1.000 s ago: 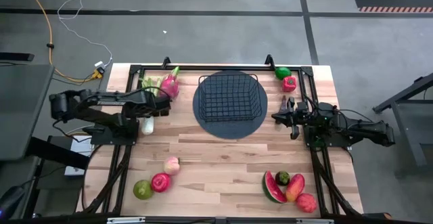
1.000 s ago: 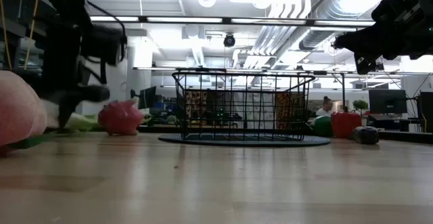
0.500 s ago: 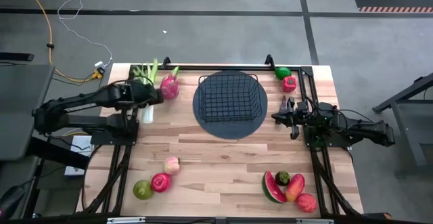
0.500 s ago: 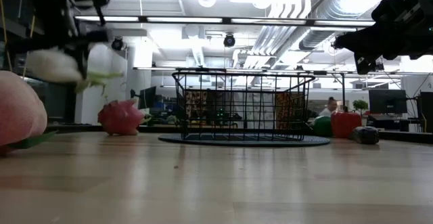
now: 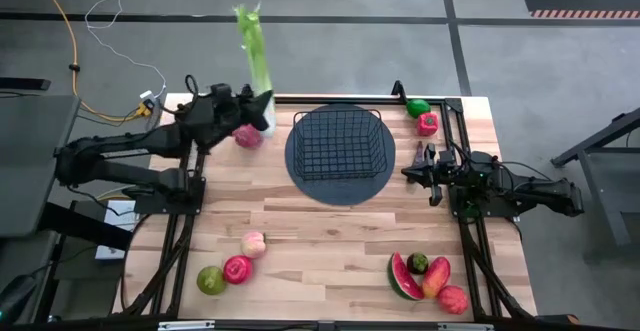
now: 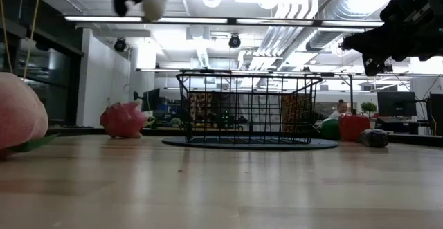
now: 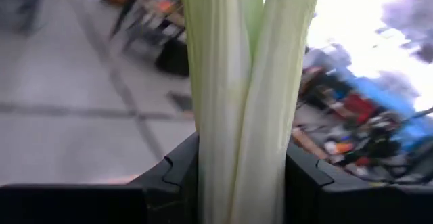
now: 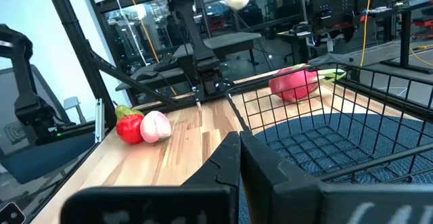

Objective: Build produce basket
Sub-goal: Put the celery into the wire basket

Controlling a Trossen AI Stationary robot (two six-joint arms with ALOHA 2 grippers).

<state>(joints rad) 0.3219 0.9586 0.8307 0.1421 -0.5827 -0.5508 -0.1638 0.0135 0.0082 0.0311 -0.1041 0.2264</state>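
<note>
While raised beside the basket [image 5: 339, 143], left gripper [image 5: 262, 112] clamped on leafy stalk [image 5: 254, 51]. Right gripper [image 5: 421, 163] pressed together, empty, right of basket.

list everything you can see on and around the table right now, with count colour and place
basket: 1, black wire, empty, on the mat at the table's far middle
round mat: 1, dark, under the basket
leafy stalk: 1, green and white, lifted above the far left corner in the left end effector
dragon fruit: 1, pink, far left, on the table beside the basket
peppers: 2, one green and one red, far right corner
peach: 1, pale pink, near left
apples: 2, one red and one green, near left
watermelon slice: 1, red and green, near right, with three more fruits against it
left end effector: shut on the stalk, raised
right end effector: shut, empty, waiting right of the basket
</note>
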